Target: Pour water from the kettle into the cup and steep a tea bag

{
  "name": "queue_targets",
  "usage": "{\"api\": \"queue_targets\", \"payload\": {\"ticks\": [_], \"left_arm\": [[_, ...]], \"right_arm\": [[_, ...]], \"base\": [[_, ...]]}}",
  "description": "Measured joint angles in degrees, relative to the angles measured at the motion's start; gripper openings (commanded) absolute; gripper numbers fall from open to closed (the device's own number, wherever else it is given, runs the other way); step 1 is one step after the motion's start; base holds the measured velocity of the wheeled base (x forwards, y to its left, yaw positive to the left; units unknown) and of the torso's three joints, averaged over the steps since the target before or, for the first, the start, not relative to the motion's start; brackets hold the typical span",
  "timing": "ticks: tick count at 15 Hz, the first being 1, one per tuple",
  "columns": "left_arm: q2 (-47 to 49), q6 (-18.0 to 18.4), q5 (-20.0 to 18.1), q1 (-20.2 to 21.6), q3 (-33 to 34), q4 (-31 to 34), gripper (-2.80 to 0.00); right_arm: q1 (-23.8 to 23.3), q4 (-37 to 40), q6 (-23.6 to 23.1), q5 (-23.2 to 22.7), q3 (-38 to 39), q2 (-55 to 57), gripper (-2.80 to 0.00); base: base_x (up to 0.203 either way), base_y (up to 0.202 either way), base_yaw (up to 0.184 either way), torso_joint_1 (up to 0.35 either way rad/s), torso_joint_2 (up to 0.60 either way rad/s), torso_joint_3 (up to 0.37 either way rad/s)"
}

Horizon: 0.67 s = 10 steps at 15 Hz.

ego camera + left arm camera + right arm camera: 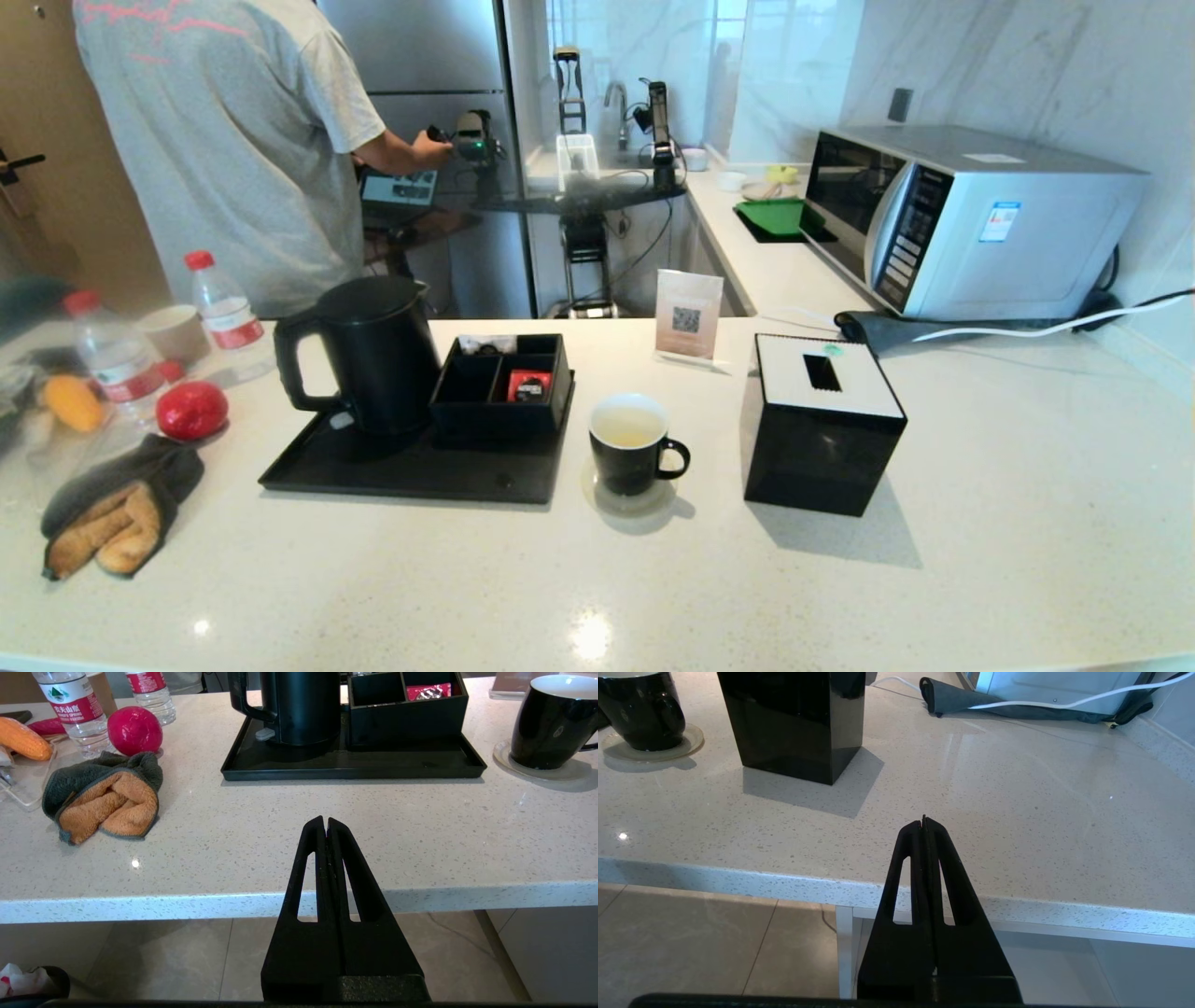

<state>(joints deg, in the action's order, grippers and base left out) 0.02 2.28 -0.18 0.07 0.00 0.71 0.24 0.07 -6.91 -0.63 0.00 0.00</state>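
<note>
The tall black kettle (378,355) stands upright on a black tray (411,476), lid down, handle to the left. To its right the black cup (627,457) sits on a clear coaster, pale yellowish water (627,427) inside it. A red tea bag packet shows in the black organizer. My left gripper (325,823) is shut and empty, hanging off the counter's front edge, facing the kettle (299,709) and cup (546,723). My right gripper (923,822) is also shut and empty at the front edge, well short of the cup (642,714). Neither arm appears in the head view.
A black organizer (499,387) with a red packet (530,385) shares the tray. A black tissue box (822,425) stands right of the cup, with a microwave (971,219) behind. At left are water bottles (224,313), a red fruit (191,409) and a folded cloth (117,513). A person (224,140) stands behind the counter.
</note>
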Motion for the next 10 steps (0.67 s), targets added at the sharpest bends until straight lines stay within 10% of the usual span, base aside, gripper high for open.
{"api": "queue_targets", "payload": {"ticks": [10], "left_arm": [[0.0,0.0,0.0,0.0,0.0,0.0,-2.8]], "right_arm": [[0.0,0.1,-0.1,0.1,-0.1,-0.1,-2.8]], "base": [[0.0,0.0,0.0,0.0,0.0,0.0]]}}
